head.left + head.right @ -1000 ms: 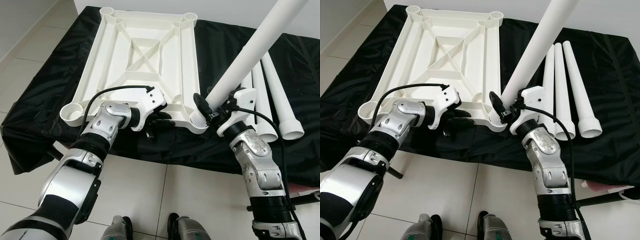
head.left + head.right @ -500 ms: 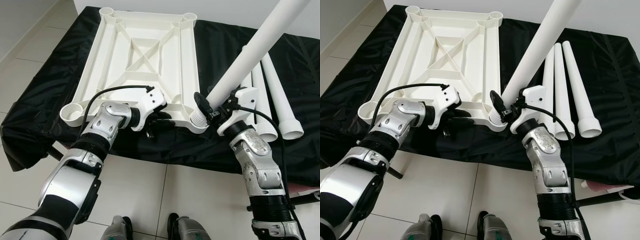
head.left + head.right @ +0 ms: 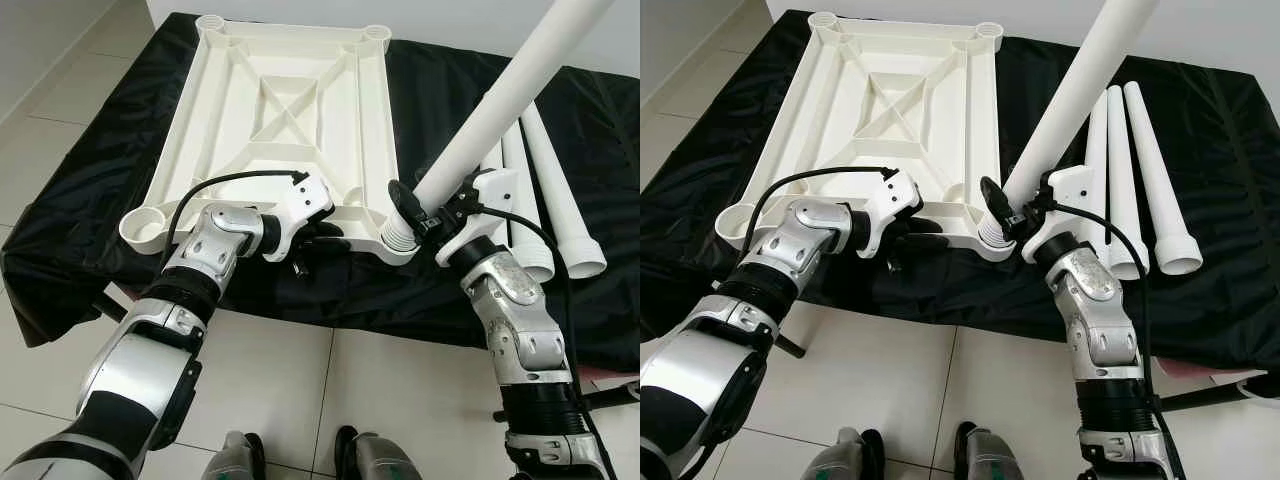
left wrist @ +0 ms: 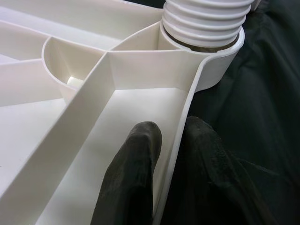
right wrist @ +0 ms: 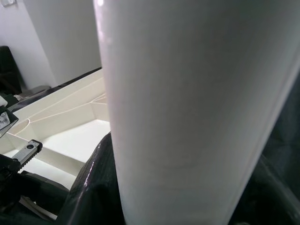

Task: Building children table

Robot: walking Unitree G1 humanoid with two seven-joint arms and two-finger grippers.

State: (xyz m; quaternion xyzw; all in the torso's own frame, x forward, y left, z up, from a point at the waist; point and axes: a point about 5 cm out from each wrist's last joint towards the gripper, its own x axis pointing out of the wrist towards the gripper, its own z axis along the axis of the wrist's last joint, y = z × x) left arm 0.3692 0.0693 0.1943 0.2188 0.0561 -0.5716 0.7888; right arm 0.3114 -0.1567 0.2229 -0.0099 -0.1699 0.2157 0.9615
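I see the leg [image 3: 500, 105] run out past the top edge, so its upper end is cut off. Its threaded end sits in the tabletop's [image 3: 280, 110] corner socket [image 4: 220, 61], and I can't tell how deep it goes. In the right wrist view the leg hides most of the right gripper's fingers [image 5: 96, 187]. The left gripper [image 4: 161, 173] blocks part of the rim it pinches. The cloth's [image 3: 80, 220] right end is cropped.

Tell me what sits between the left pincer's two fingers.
The tabletop's rim wall, one finger inside and one outside; left wrist view.
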